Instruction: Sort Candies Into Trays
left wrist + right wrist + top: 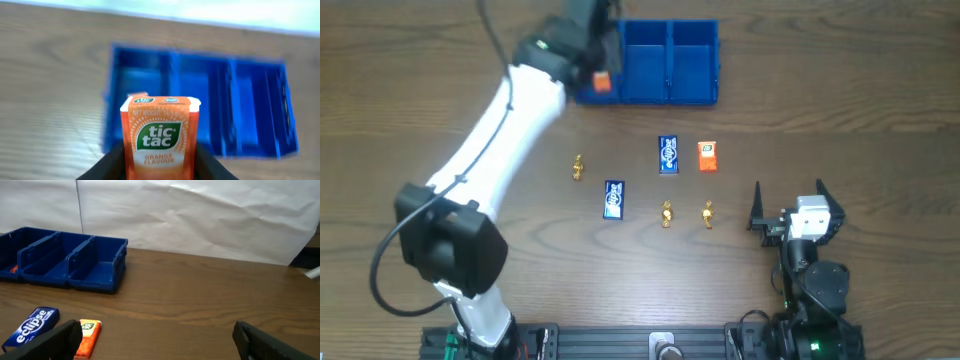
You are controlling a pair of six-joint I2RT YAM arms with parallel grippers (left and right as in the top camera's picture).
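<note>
A wooden desk [860, 110] carries a candy-sorting setup. The white left arm [495, 140] reaches up the desk to the left end of a blue tray [692, 62], which is divided into compartments and sits at the far side. The left gripper [160, 162] is closed on an orange candy box [161, 135], held upright between its fingers at the tray's left end. A small orange item [137, 96] lies in the tray's left compartment, just behind the held box.

The right gripper [790, 205] rests low at the desk's right side, well apart from the tray, with its jaws spread wide and nothing between them.

Two blue packs lie flat in the middle of the desk, one [668, 154] nearer the tray and one [614, 199] nearer the arms. A second orange box [707, 156] lies just beside the upper blue pack. Three gold-wrapped candies are scattered around them: one [578, 167] to the left and two [666, 213] [708, 213] side by side below the packs.
</note>
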